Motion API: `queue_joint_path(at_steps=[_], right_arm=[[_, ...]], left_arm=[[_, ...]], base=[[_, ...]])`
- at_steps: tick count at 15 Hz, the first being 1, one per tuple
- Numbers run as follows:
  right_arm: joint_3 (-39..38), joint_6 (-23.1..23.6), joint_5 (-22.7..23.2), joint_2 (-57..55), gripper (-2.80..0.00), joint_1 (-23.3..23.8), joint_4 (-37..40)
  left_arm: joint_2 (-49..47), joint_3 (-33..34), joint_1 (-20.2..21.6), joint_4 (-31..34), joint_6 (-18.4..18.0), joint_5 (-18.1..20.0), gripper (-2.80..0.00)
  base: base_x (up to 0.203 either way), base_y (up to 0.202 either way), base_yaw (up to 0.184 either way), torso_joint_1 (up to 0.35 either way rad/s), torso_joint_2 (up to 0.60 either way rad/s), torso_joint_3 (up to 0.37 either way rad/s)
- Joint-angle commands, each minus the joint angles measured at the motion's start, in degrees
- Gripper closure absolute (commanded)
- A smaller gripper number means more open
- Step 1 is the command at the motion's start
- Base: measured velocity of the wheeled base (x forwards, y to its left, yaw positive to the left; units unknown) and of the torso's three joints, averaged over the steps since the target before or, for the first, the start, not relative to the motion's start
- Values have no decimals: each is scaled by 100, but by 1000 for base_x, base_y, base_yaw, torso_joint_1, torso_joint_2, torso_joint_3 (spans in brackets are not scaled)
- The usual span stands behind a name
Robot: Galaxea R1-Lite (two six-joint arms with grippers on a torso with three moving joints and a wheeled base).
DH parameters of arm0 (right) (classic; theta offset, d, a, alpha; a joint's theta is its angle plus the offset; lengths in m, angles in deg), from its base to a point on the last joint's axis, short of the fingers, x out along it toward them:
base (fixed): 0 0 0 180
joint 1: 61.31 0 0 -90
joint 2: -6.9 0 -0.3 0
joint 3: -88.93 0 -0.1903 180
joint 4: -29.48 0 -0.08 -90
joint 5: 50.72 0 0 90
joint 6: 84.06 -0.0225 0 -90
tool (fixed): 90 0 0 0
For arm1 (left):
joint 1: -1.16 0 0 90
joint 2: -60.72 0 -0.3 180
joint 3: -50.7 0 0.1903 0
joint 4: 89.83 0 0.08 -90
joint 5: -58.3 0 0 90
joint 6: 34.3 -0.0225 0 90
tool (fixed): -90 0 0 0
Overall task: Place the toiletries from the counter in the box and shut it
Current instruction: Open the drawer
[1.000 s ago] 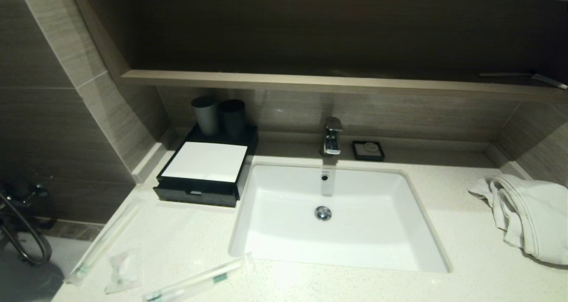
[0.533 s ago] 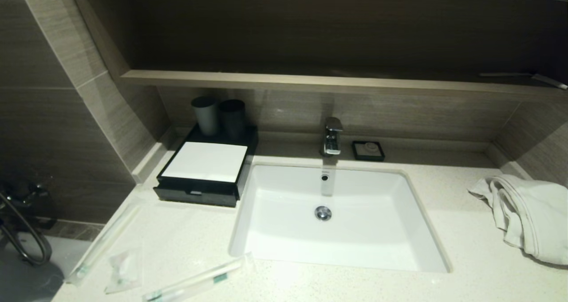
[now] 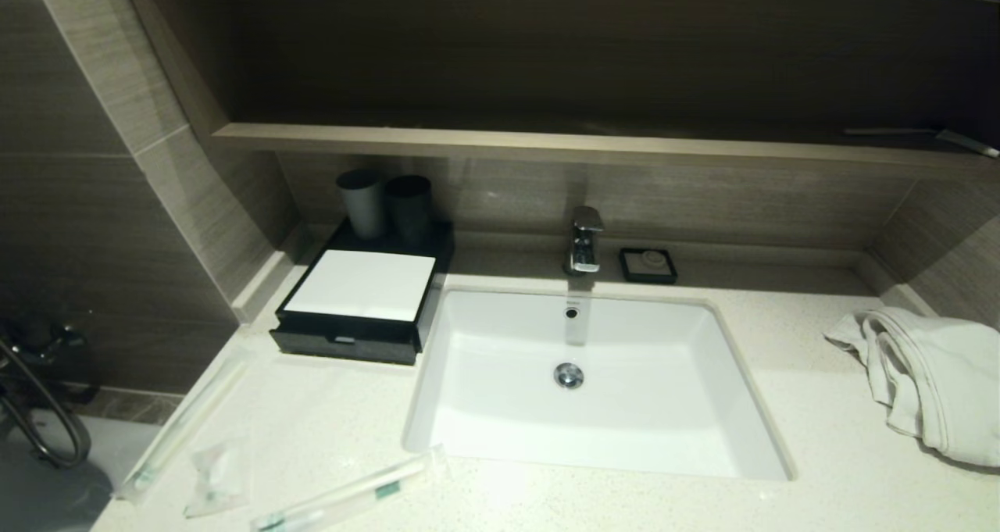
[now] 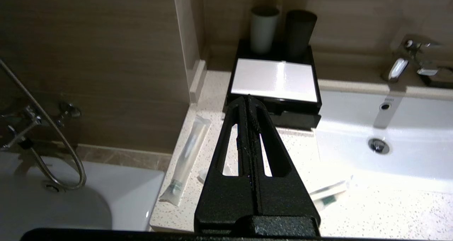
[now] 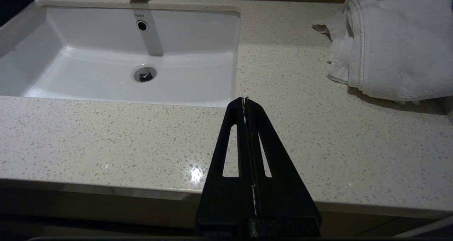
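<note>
The left gripper (image 4: 248, 98) is pressed fully together, empty, raised over the near left table (image 3: 797, 454) edge. Below it lie two sachets (image 4: 185, 159) (image 3: 351, 497) and a small packet (image 3: 217, 477); the box (image 3: 359, 286) sits beyond. The right gripper (image 5: 245, 101) is likewise clamped on nothing, near the towel (image 5: 393, 42).

From my head camera I see neither gripper. The black box (image 3: 355, 301) sits on the counter (image 3: 820, 438) left of the sink (image 3: 594, 383), its drawer front showing. Two long sachets (image 3: 183, 430) (image 3: 344, 497) and a small packet (image 3: 217, 477) lie on the counter's near left corner. A towel (image 3: 930, 380) lies far right.
</note>
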Motion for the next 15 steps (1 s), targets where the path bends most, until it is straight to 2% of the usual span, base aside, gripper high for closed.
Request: queue_joint_path(at_steps=[1, 4, 8, 10, 15], right_arm=[[0, 2, 2, 0, 0, 0, -1], [0, 4, 2, 0, 0, 0, -1], [0, 2, 2, 0, 0, 0, -1], [0, 2, 2, 0, 0, 0, -1], [0, 2, 2, 0, 0, 0, -1]], left_arm=[[-1095, -71, 1, -99, 8, 36, 0], [-2203, -79, 1, -508, 46, 80, 0], [-3538, -153, 1, -999, 371, 95, 0], [-4234, -133, 1, -1406, 421, 98, 0], [-5352, 13, -155, -2243, 445, 175, 0]], base=[[0, 0, 0, 0, 0, 0], [0, 0, 0, 0, 0, 0], [0, 0, 0, 0, 0, 0], [0, 0, 0, 0, 0, 0], [0, 0, 0, 0, 0, 0]])
